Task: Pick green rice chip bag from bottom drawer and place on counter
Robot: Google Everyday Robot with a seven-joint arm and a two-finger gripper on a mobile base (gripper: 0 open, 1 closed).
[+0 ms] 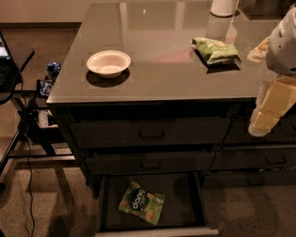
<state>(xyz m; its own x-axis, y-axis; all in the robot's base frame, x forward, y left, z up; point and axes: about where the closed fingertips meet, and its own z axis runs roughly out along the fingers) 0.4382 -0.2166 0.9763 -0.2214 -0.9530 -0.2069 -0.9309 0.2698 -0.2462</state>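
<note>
Currently the green rice chip bag (pixel 141 202) lies flat in the bottom drawer (pixel 185 206), face up. It is a light-green pouch with a dark green round logo, white lettering and orange-brown chip pictures near its lower end. It sits skewed, with the top corner toward the back-left and the bottom toward the front-right.

Containers:
- The bottom drawer is pulled out, with a dark floor and a pale front rim. The bag is the one item I see in it. It sits left of centre, near the left wall and the front rim, touching neither as far as I can tell.
- A white bowl (pixel 108 62) stands on the counter (pixel 162 78), left of middle, with only its pale inside showing.
- The two drawer fronts above, upper (pixel 150 133) and middle (pixel 150 163), are shut.

Also on the counter:
- A lumpy green-and-white bag (pixel 216 50) lies right of centre, well apart from the bowl.
- A white cylinder base (pixel 223 7) stands at the far edge.

Edges and room:
- The right half of the drawer floor is bare dark surface.
- A wide glossy stretch of counter lies between the bowl and the other bag, and along the front edge.
- A dark stand (pixel 14 88) and a cable (pixel 30 185) are on the floor to the left, apart from the cabinet.

The gripper (pixel 264 121) hangs at the right edge of view. It is just off the counter's front right corner, above counter height and in front of the right-hand drawer column. It is well apart from the bag and holds nothing that I can see. It is released.
</note>
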